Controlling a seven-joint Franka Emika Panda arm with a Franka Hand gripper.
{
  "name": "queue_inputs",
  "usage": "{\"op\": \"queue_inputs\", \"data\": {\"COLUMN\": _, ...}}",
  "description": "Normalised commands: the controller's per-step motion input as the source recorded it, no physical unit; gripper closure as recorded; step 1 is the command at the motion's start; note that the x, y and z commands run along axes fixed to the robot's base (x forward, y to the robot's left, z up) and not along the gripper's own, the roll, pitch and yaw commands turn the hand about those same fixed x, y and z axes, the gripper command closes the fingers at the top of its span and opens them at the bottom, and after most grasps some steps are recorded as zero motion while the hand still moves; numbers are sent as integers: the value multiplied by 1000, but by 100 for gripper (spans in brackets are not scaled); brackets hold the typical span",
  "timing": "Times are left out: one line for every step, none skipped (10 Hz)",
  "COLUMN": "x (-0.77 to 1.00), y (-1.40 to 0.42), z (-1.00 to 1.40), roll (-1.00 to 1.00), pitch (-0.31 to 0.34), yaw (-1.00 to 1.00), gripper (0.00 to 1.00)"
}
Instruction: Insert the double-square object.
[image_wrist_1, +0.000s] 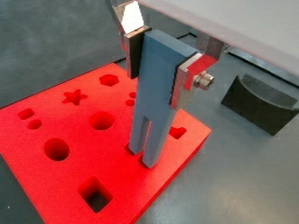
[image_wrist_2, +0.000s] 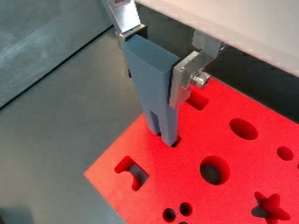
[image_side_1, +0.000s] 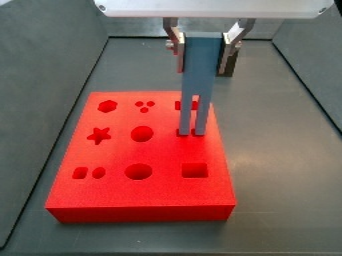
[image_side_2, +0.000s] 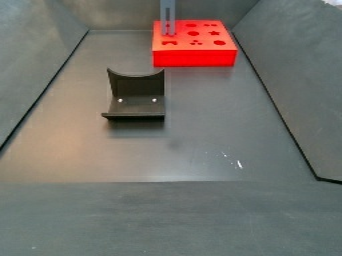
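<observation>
My gripper (image_side_1: 198, 42) is shut on the top of the double-square object (image_side_1: 197, 85), a tall steel-blue slab that hangs upright with its two square prongs down. It also shows in both wrist views (image_wrist_1: 158, 96) (image_wrist_2: 156, 87). The prong tips reach the top face of the flat red board (image_side_1: 120, 185) near its right edge; I cannot tell whether they sit in the holes. The silver fingers (image_wrist_1: 187, 74) clamp the slab's upper end from both sides. In a side view the board (image_side_2: 201, 50) lies far off and the slab (image_side_2: 168, 20) rises above its left end.
The red board has star, round, hexagon and square holes (image_side_1: 195, 170). A dark grey block with a curved notch (image_side_2: 134, 95) stands on the grey floor away from the board; it also shows in a wrist view (image_wrist_1: 263, 101). Dark walls ring the floor.
</observation>
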Motion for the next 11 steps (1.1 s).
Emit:
{"op": "queue_inputs", "data": {"x": 0, "y": -17, "z": 0, "roll": 33, "pitch": 0, "yaw": 0, "gripper": 100}}
{"op": "queue_inputs", "data": {"x": 0, "y": 0, "z": 0, "roll": 14, "pitch": 0, "yaw": 0, "gripper": 100}}
{"op": "queue_inputs", "data": {"x": -86, "y": 0, "z": 0, "roll": 0, "pitch": 0, "yaw": 0, "gripper": 100}}
{"op": "queue_inputs", "data": {"x": -123, "y": -51, "z": 0, "roll": 14, "pitch": -6, "yaw": 9, "gripper": 100}}
{"op": "queue_inputs", "data": {"x": -54, "y": 0, "z": 0, "roll": 0, "pitch": 0, "yaw": 0, "gripper": 100}}
{"op": "queue_inputs", "data": {"x": -40, "y": 0, "z": 0, "roll": 0, "pitch": 0, "yaw": 0, "gripper": 100}}
{"op": "queue_inputs", "data": {"x": 0, "y": 0, "z": -17, "roll": 20, "pitch": 0, "yaw": 23, "gripper": 100}}
{"op": "queue_inputs", "data": {"x": 0, "y": 0, "z": -426, "roll": 179, "pitch": -86, "yaw": 83, "gripper": 100}}
{"op": "queue_inputs", "data": {"x": 0, "y": 0, "z": -560, "roll": 231, "pitch": -97, "yaw": 111, "gripper": 100}}
{"op": "queue_inputs", "data": {"x": 23, "y": 0, "z": -529, "roll": 194, "pitch": -66, "yaw": 109, "gripper": 100}}
{"op": "queue_inputs", "data": {"x": 17, "y": 0, "z": -463, "roll": 119, "pitch": -36, "yaw": 54, "gripper": 100}}
